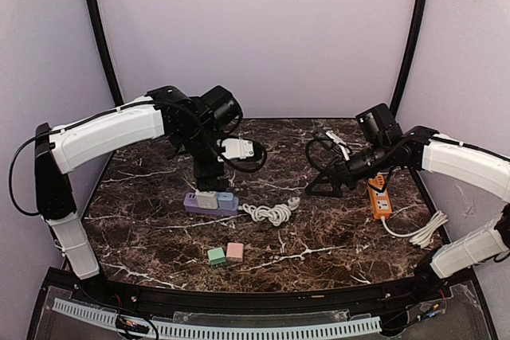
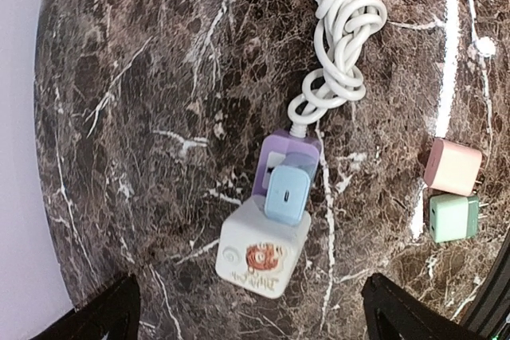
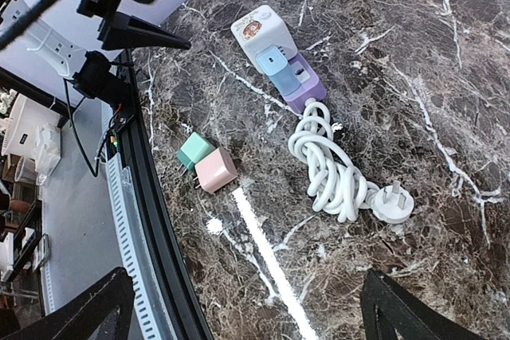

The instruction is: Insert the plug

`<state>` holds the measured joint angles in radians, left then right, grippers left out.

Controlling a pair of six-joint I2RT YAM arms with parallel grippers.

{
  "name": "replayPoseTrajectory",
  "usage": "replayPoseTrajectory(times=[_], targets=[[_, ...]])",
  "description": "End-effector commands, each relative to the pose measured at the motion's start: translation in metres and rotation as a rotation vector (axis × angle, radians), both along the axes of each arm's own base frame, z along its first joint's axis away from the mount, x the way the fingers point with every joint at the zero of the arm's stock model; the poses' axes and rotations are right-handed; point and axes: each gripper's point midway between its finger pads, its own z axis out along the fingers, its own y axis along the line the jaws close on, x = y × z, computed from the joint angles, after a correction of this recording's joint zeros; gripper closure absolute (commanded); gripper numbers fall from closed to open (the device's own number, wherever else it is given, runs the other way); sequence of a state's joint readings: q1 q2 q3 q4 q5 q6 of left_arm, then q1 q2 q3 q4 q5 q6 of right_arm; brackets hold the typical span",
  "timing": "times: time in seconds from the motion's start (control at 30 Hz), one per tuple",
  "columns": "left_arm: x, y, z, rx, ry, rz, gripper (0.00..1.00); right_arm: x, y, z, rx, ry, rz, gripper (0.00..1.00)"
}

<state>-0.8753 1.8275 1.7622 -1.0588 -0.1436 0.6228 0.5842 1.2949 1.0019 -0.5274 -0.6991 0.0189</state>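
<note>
Hanging directly over the purple power strip (image 2: 291, 147), the left end effector (image 1: 209, 182) is keeping its two fingers (image 2: 111, 312) spread wide and is gripping nothing. In the wrist view each fingertip is standing well out to the side of the things on the strip.

The white charger (image 2: 263, 256), a cube with a cartoon sticker on its face, is sitting on the strip near its middle, leaving the end farthest from the strip's cord bare. A blue charger (image 2: 286, 193) is sitting on the strip right beside it, the two touching, with bare purple showing past it on the cord side.

The strip's white cord (image 1: 269, 212) is lying in a loose coil on the dark marble desk (image 1: 159, 228), just off the strip's cord end. It is ending in a white wall plug (image 3: 392, 202) that is lying loose on the desk.

A green cube (image 1: 216, 256) and a pink cube (image 1: 234, 252) are lying side by side, touching, apart from the strip on its side toward the arm bases.

The right end effector (image 1: 325, 185) is hanging beyond the coiled cord from the strip, its fingers also spread wide and empty. An orange power strip (image 1: 379, 195) is lying farther out on that same side of the purple strip, trailing its own white cable (image 1: 422, 232).
</note>
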Motion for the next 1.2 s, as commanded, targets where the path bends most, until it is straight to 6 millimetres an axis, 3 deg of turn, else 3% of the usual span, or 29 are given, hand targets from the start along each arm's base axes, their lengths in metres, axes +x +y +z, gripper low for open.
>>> replayPoseTrajectory(times=[0.0,0.3,0.63,0.9,1.17], targets=[[-0.007,0.021,0.018,-0.075,-0.073,0.115,0.02,0.002,0.003,0.001,0.013,0.004,0.007,0.01],[-0.026,0.060,0.025,-0.134,-0.125,0.258,0.02,0.015,0.015,-0.009,-0.034,0.010,0.009,0.01],[-0.035,0.081,0.026,-0.194,-0.145,0.386,0.01,0.026,0.039,-0.044,-0.183,0.022,0.016,0.01],[-0.029,0.099,0.031,-0.211,-0.186,0.511,0.01,0.032,0.060,-0.073,-0.289,0.021,0.028,0.02],[-0.032,0.101,0.030,-0.230,-0.176,0.526,0.01,0.042,0.083,-0.099,-0.376,0.011,0.035,0.01]])
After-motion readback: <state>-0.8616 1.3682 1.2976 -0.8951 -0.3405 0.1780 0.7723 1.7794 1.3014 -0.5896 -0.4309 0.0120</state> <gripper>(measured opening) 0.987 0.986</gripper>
